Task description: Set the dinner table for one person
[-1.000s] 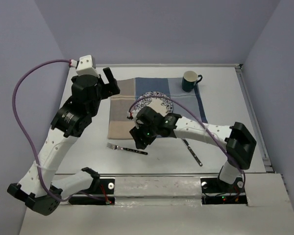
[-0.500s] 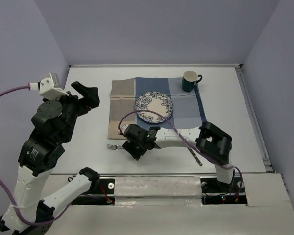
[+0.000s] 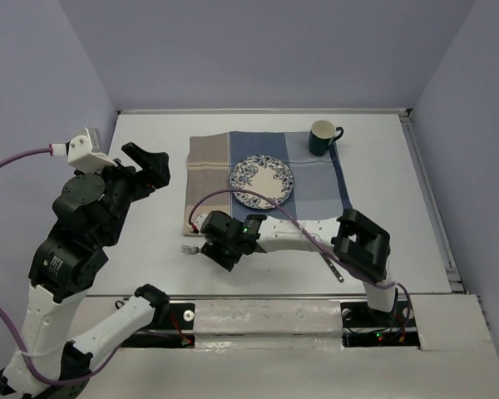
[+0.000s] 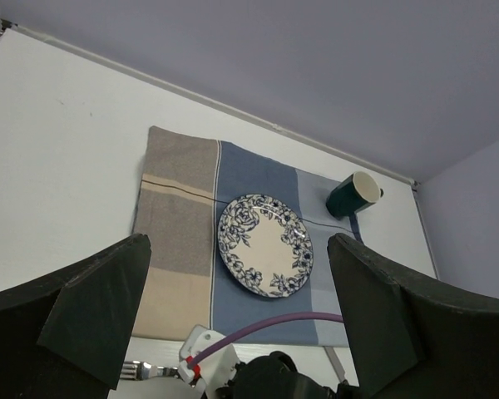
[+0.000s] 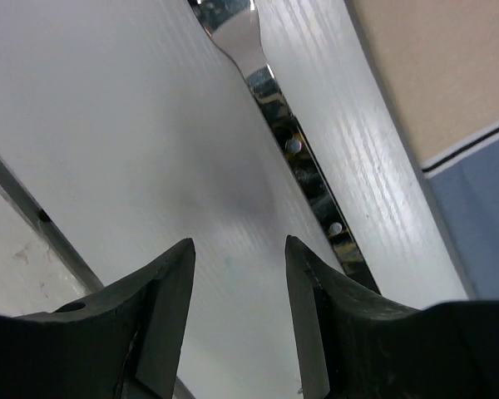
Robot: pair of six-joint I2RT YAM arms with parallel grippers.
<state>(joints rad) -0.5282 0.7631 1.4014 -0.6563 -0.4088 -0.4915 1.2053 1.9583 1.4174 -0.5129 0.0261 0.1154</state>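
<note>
Fetching the fork [image 5: 303,170] looks like the step in hand: it lies on the white tabletop [image 3: 382,191] that spreads under both arms, by the near edge just off the placemat [image 3: 204,179]. The right tool [image 5: 239,243] hangs low over it, fingers spread, handle nearer one finger, so centring before pinching seems called for. The left tool [image 4: 239,241], spread and empty, hangs above the left edge; from above, the right tool hides most of the fork

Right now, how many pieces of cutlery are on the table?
2: a fork on the bare tabletop by the right gripper, and a knife farther right, partly hidden under the right arm.
</note>
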